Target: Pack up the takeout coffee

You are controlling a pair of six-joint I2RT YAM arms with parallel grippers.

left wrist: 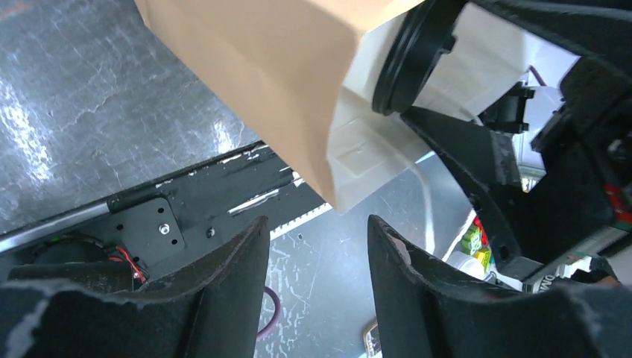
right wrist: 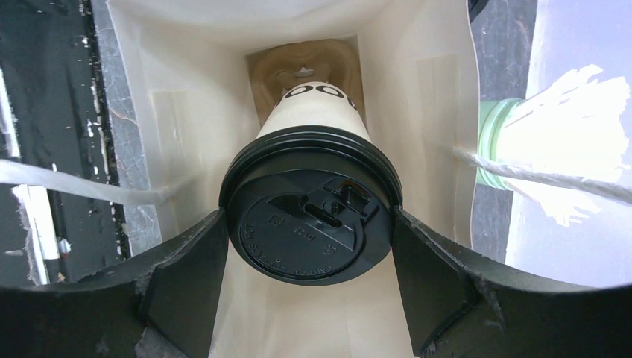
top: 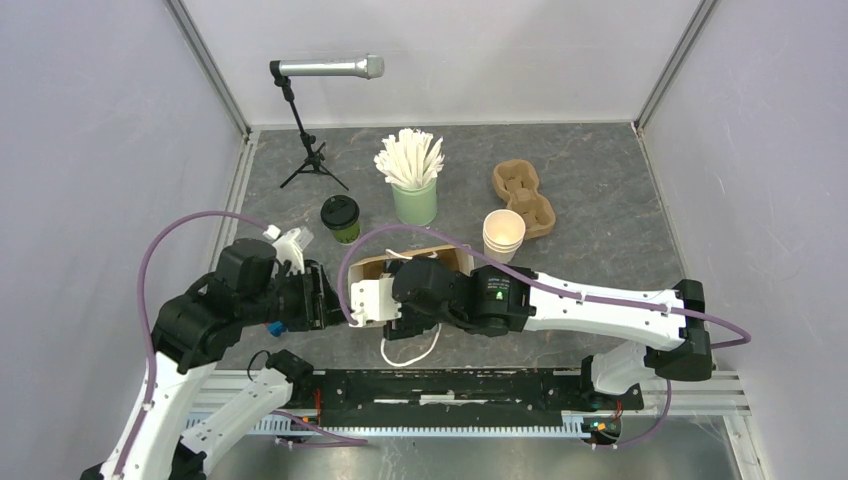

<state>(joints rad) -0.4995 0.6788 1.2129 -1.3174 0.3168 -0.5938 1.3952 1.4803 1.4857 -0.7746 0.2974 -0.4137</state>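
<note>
Kraft paper bag (right wrist: pixel 186 112), right hand (right wrist: pixel 307 231) gripping black-lidded white cup (right wrist: pixel 313 123), left hand (left wrist: pixel 317 231) open.

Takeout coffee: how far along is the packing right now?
Done: a cardboard carrier sits at the bottom of the paper bag. In hand: the right gripper holds the white cup inside the bag; the left gripper is open near it. Left: the olive-green cup stands outside on the table.
</note>
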